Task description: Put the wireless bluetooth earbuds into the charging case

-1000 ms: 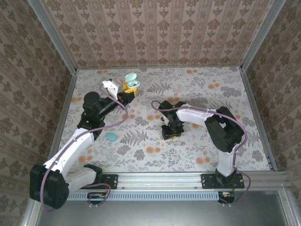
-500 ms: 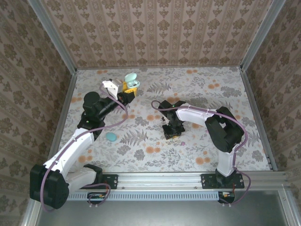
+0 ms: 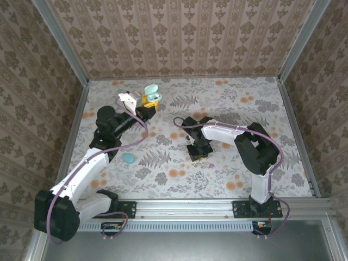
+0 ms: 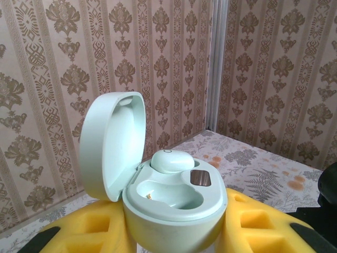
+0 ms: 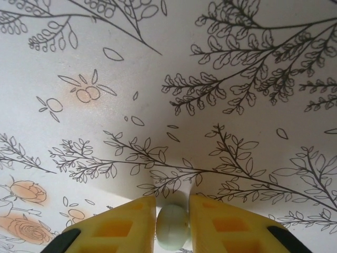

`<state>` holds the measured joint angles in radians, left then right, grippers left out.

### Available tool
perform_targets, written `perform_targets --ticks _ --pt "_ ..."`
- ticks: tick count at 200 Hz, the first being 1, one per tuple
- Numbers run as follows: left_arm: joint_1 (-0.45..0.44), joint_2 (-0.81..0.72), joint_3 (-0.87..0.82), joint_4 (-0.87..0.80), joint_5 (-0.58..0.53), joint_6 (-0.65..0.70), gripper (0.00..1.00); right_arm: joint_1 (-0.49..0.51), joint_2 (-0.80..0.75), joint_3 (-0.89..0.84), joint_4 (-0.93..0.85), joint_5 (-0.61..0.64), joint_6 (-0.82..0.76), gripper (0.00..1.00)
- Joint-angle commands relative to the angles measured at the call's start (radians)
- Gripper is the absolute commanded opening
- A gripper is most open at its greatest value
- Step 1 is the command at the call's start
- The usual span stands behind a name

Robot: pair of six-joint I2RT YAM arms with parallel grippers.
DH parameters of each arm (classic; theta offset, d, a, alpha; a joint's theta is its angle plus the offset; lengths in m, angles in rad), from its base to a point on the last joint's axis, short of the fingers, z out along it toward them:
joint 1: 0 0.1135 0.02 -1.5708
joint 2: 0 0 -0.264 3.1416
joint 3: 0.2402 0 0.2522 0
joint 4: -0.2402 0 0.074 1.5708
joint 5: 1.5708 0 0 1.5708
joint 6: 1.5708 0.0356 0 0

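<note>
Earbuds are split between the two arms. The first earbud [image 4: 171,159] sits in the charging case [image 4: 176,213]; the second earbud [image 5: 172,225] is pinched between the yellow fingers [image 5: 118,227] of the right tool [image 5: 172,219], close above the floral worktop [image 5: 210,79]. We see its whole pale oval, just inside the lower edge, and we cannot tell whether it touches the worktop. The left tool [image 4: 174,237] clamps the pale green case from both sides, its lid [image 4: 112,145] standing open. A dark glossy square [image 4: 200,178] sits on the inner rim; whether it bears writing we cannot tell. From above, the charging case [image 3: 153,94] is held toward the far left, well apart from the right tool [image 3: 199,154] near the middle. A small teal oval [image 3: 129,157] lies beside the left arm [image 3: 92,163], too small to identify.
</note>
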<state>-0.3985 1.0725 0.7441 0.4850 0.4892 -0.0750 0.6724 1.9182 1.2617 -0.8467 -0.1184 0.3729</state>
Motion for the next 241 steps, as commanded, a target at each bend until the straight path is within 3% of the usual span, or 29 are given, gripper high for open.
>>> perform_targets --ticks 1,31,63,124,144,189,241 --pt "-0.006 0.001 0.022 0.018 0.007 -0.011 0.33 0.007 0.011 0.025 -0.047 0.038 0.012 0.23" --pt "-0.008 0.001 0.021 0.018 0.009 -0.009 0.34 0.006 -0.032 0.025 -0.047 0.041 0.031 0.21" --pt "-0.014 0.011 0.024 0.021 0.015 -0.006 0.33 -0.02 -0.178 0.019 -0.008 -0.008 0.074 0.2" --pt "-0.05 0.081 0.071 0.024 0.071 0.026 0.33 -0.162 -0.584 0.02 0.19 -0.266 0.233 0.19" --pt "-0.099 0.108 0.08 0.041 0.087 0.034 0.33 -0.177 -0.659 0.058 0.266 -0.33 0.278 0.19" --pt "-0.147 0.162 0.107 0.088 0.121 0.027 0.33 -0.169 -0.671 0.13 0.495 -0.456 0.392 0.19" --pt "-0.19 0.193 0.13 0.098 0.122 0.026 0.33 -0.131 -0.594 0.188 0.538 -0.391 0.411 0.19"
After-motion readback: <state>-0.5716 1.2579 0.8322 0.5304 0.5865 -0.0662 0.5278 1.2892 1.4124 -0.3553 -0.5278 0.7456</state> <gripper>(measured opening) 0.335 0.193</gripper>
